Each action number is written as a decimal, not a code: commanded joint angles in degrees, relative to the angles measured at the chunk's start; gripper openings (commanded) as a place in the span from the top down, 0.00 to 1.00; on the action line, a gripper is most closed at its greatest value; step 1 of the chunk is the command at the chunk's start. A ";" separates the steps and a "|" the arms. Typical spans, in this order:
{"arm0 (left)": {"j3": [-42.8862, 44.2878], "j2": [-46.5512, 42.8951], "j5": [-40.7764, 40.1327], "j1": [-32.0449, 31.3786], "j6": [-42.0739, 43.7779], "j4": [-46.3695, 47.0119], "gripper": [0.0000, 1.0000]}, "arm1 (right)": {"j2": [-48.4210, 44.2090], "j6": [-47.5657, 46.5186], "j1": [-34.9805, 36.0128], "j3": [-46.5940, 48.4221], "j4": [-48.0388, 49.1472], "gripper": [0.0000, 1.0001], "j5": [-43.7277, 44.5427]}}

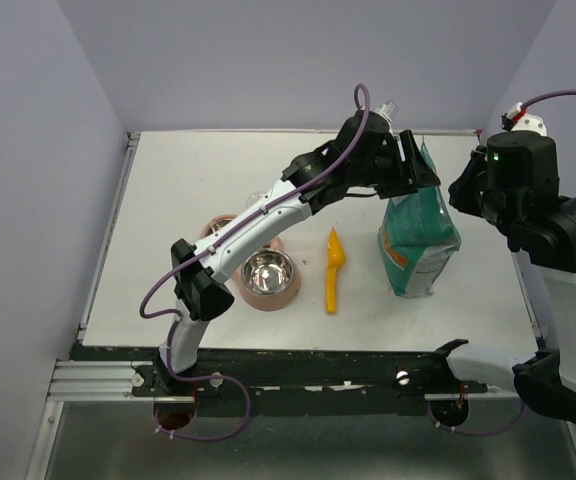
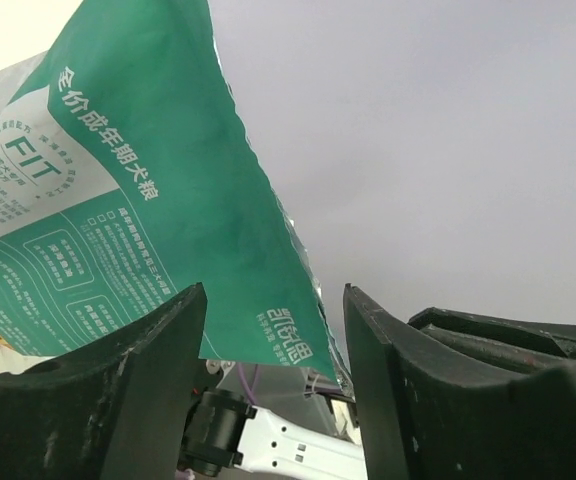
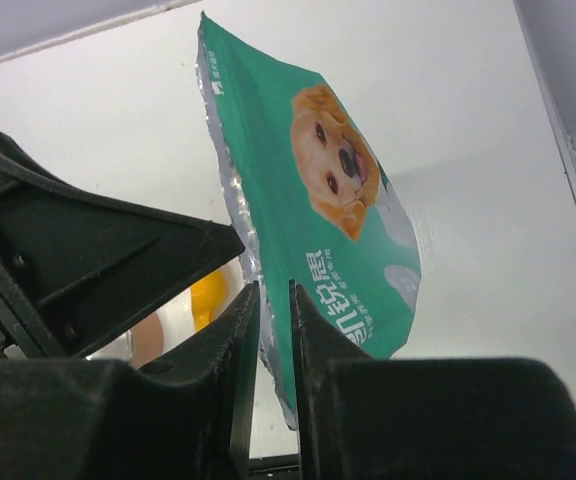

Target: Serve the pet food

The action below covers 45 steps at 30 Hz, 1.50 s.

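The teal-green bag (image 1: 420, 240) stands upright on the table at the right, a dog's face on one side (image 3: 333, 160). My left gripper (image 2: 275, 290) is open at the bag's top left corner (image 2: 268, 300), which hangs between the wide fingers without touching them. At the bag's silver side edge (image 3: 230, 190), my right gripper (image 3: 275, 285) is open by a narrow slit, with the edge running in line with that gap. A yellow scoop (image 1: 333, 270) lies flat left of the bag. No pet food shows in any view.
A steel bowl (image 1: 245, 272) in a pink holder sits left of the scoop, under the left arm (image 1: 268, 215). Another bowl (image 1: 218, 228) lies partly hidden behind that arm. The right arm (image 1: 528, 190) looms over the table's right edge. Walls close in on three sides.
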 commanded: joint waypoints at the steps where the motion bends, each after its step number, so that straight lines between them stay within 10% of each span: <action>1: 1.99 -0.69 2.21 -0.12 -0.63 0.39 0.32 | 0.27 3.52 0.22 -1.00 -6.17 0.71 -4.84; 10: 5.32 2.91 1.68 0.41 -0.45 -0.32 0.64 | 1.84 0.62 0.22 -1.28 -4.58 0.62 -5.39; 16: 3.84 3.01 2.56 0.23 -1.06 1.17 0.52 | 3.26 0.97 0.22 2.24 -6.25 0.62 -0.55; 24: 4.01 3.44 2.12 0.23 -0.71 0.56 0.78 | 3.51 -0.07 0.22 3.91 -6.17 0.62 2.62; 37: 5.42 5.99 2.56 0.23 -1.42 2.05 0.81 | 4.57 -11.42 0.22 -4.62 0.34 0.63 -2.12; 45: 7.08 6.35 1.15 0.14 1.22 2.84 1.00 | 7.21 -13.97 0.22 -2.25 -1.16 0.65 2.43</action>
